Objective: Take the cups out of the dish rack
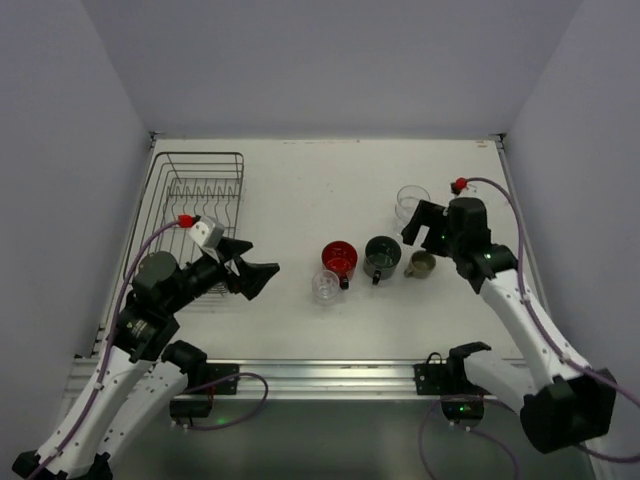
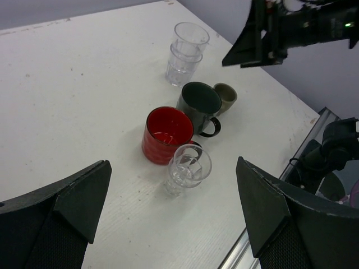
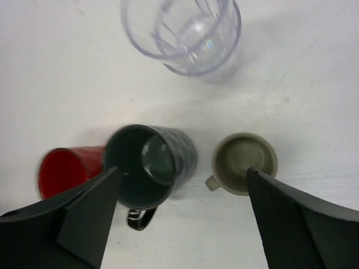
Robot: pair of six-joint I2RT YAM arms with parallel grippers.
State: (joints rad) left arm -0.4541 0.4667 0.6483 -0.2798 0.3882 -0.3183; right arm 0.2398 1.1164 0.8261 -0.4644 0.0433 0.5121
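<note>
Starting at your right gripper (image 1: 426,230): its fingers are spread wide with nothing between them. It hangs above the table (image 1: 300,190) over the gap between the nested clear tumblers (image 3: 185,33) and the greyish-tan cup (image 3: 245,162). Your left gripper (image 1: 252,265) is also fully spread and holds nothing. It sits off the four o'clock corner of the dish rack (image 1: 200,155), aimed at the cups. All the cups stand upright on the table, well apart from the rack. Seen from above, the tan cup sits at six o'clock of the tumblers, the dark green mug (image 3: 148,165) at its nine o'clock, and the red mug (image 2: 166,134) at nine o'clock of that. A single clear tumbler (image 2: 188,168) stands at about seven o'clock of the red mug, almost touching it. The rack lies at the table's ten o'clock, and no cup shows among its prongs. Expect the tumblers to be light, thin-walled and slick, and probably easy to tip. Take them at the rim, one finger inside and one outside, with a gentle squeeze. The two mugs should be stiffer and heavier, with smooth, glossy walls. Pinch the wall away from the handle, which on the dark mug points to six o'clock. The tan cup is small, squat and matte, with a stub of a handle. It should be the easiest to pinch across its rim.
</note>
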